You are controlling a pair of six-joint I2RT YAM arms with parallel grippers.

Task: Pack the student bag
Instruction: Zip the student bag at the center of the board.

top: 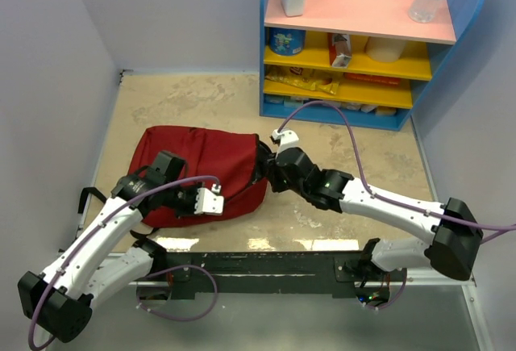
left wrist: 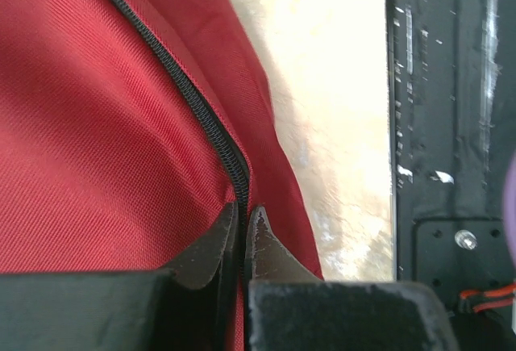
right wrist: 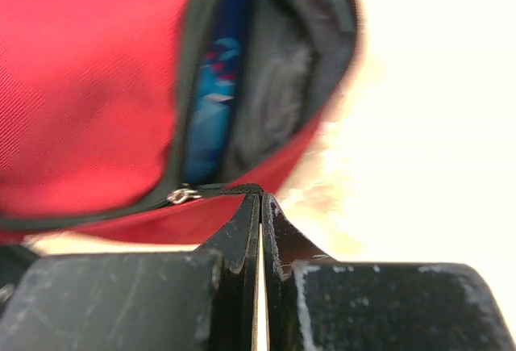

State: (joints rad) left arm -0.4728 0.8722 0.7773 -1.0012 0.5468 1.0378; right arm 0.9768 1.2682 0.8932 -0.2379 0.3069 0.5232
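The left pincer (left wrist: 244,215) pinched the bag (top: 197,161) at its zip (left wrist: 192,97); the right pincer (right wrist: 262,199) clamped the pull (right wrist: 219,190). A skewed tug could slip it or jam the zip.

**A:** What did the arms look like?

**B:** The left arm (top: 105,238) and the right arm (top: 395,206), bolted at either end of the black rail (top: 266,270), had white shells with black joint housings.

**A:** Any cabling?

**B:** A lilac cable (top: 347,121) looped along each arm from the rail outward, and a small white block (top: 212,200) sat at each wrist.

**A:** And the ends?

**B:** The left gripper (left wrist: 246,210) and right gripper (right wrist: 262,198) had black, tapering, scuffed fingers.
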